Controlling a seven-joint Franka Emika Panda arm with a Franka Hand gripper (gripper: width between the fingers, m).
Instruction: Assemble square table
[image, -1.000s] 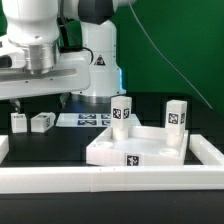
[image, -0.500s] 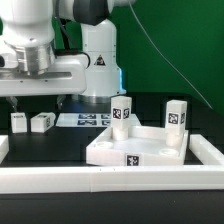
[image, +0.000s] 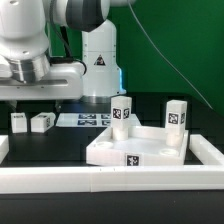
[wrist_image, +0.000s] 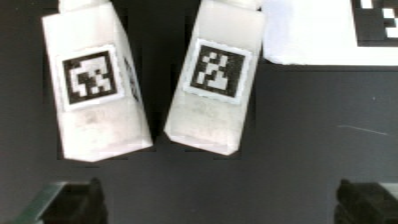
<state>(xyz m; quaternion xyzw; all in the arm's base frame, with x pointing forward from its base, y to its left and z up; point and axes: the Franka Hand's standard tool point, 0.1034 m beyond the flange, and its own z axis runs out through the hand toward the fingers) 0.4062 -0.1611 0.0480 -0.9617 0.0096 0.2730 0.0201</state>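
Wrist view: pincer (wrist_image: 217, 200) released, empty, over two smooth white oblong leg blocks (wrist_image: 98, 85); each bears a black-and-white tag.

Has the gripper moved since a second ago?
Yes: the gripper has shifted toward the exterior view's left, away from the arm's base, which stayed put.

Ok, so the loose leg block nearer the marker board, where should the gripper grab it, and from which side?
Probably from straight above, closing on the long side faces of that leg block around mid-length. It lies flat, tag up, leaving those faces exposed. The other loose leg lies close beside it, not touching; the gap widens toward one end, giving the open gripper more finger room there.
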